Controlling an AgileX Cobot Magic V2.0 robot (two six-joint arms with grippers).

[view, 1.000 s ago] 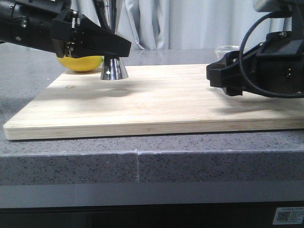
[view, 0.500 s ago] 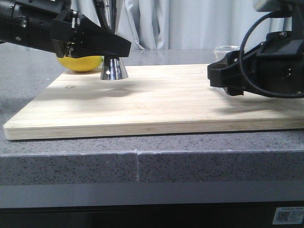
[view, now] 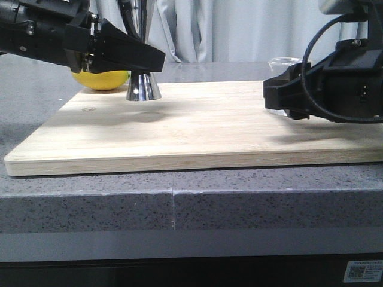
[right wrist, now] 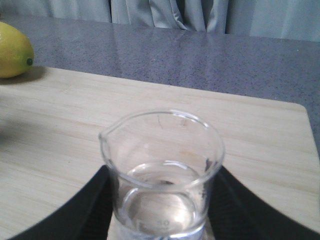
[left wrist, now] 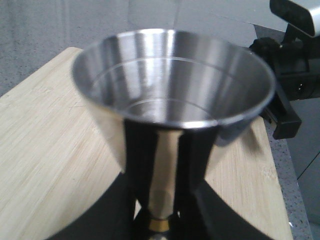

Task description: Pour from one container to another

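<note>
Granite counter: speckled grey stone, nearest the front camera; carries the cutting board.
Cutting board: pale wood, lying flat on the counter; carries the beaker.
Right pincer: black, low over the right side of the board. In the right wrist view its two fingers stand on either side of the beaker, close against the glass; whether they press it cannot be told.
Beaker: clear glass, upright on the board between the right pincer fingers. Flared rim with a small pour lip; a shallow layer of clear liquid seems to lie at the bottom. In the front view the rim and upper wall show above the right pincer, and part of the base below it.
Left pincer: black, at the left rear of the board, level with the jigger's waist. In the left wrist view its fingers hold the narrow waist.
Jigger: polished steel, hourglass form, upright in the left pincer with its flared base clear above the board. The left wrist view shows the open upper cup and a gold band at the waist.
Lemon: yellow, behind the left pincer, just left of the jigger's base.
Curtain: pale grey, hanging at the far side.
</note>
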